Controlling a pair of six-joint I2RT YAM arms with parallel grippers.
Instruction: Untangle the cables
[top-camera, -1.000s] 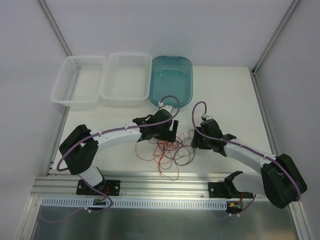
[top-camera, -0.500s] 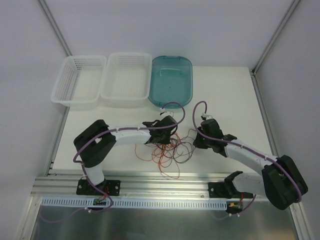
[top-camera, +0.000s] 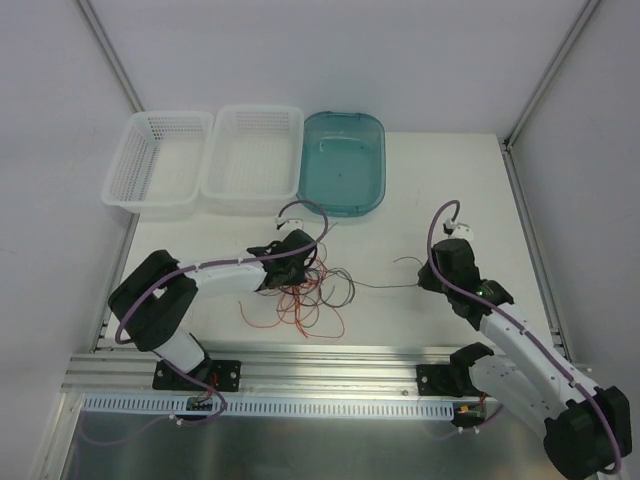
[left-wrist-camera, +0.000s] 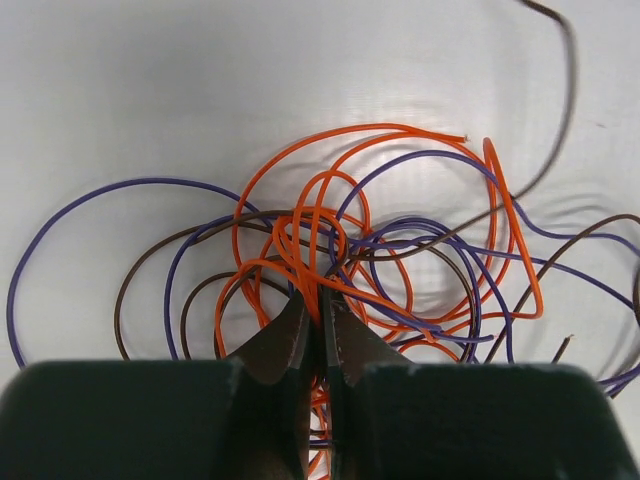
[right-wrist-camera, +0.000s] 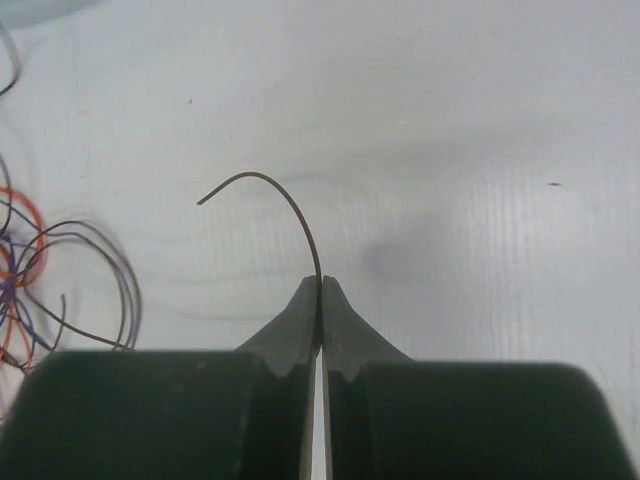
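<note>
Whereas both grippers stood spread at either side of the heap a second ago, each is now pressed together on wire, and the arms have parted. Nearest the arm bases, the cables (top-camera: 300, 298) lie in a loose knot of orange, purple and brown loops on the desk (top-camera: 450, 200), on the near side of the teal tub (top-camera: 342, 165) and toward its left end. A second ago the knot lay more under the tub's middle, so it has been dragged leftward. The left gripper (left-wrist-camera: 320, 300) sits at the knot's far edge, its jaws shut and pinching a few orange loops where they cross.

The right gripper (right-wrist-camera: 320, 285) has swung out to the near side of the tub and past its right end, well apart from the knot. Its jaws pinch a single brown strand (right-wrist-camera: 247, 175), whose free end curls up beyond the fingertips. In the overhead view a dark line runs from that gripper back to the knot, so one wire looks partly drawn out but not yet free. My judgement: separation has begun, and more pulling apart is needed, with the rest still snarled.

Farthest off, two white baskets (top-camera: 205, 160) stand just left of the tub.
</note>
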